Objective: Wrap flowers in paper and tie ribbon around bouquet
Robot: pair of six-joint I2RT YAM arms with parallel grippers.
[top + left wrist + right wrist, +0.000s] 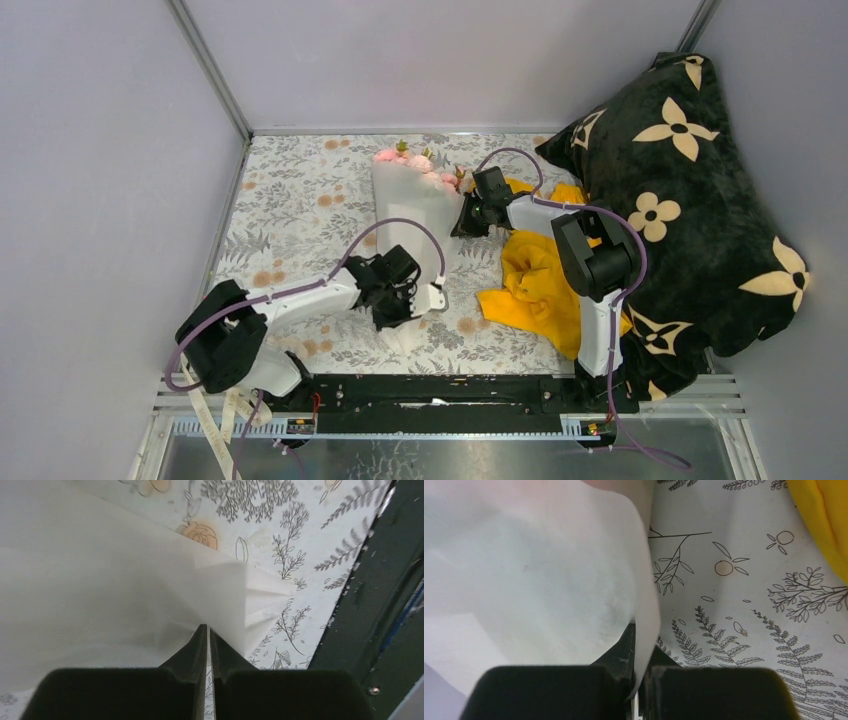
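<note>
- Presently, the paper [405, 215] lies at frame centre, folded round the flowers [415, 160], whose blooms show at its upper end.
- Right gripper [643, 652]: closed, a paper edge pinched.
- Left gripper [207, 628]: almost closed, a lower fold apparently nipped.
- Both edges are best kept taut while overlapped.
- Stems are hidden inside the wrap.

Plain pale grey walls [100, 150] on three sides, thin metal strips [215, 75] in the back corners. White cloth printed with grey ferns and orange blooms [300, 190] covers the counter [270, 240]. Big black plush pillow with cream flower shapes [690, 190] fills the right side, touching a crumpled yellow garment [535, 285]. Light soft, even
</note>
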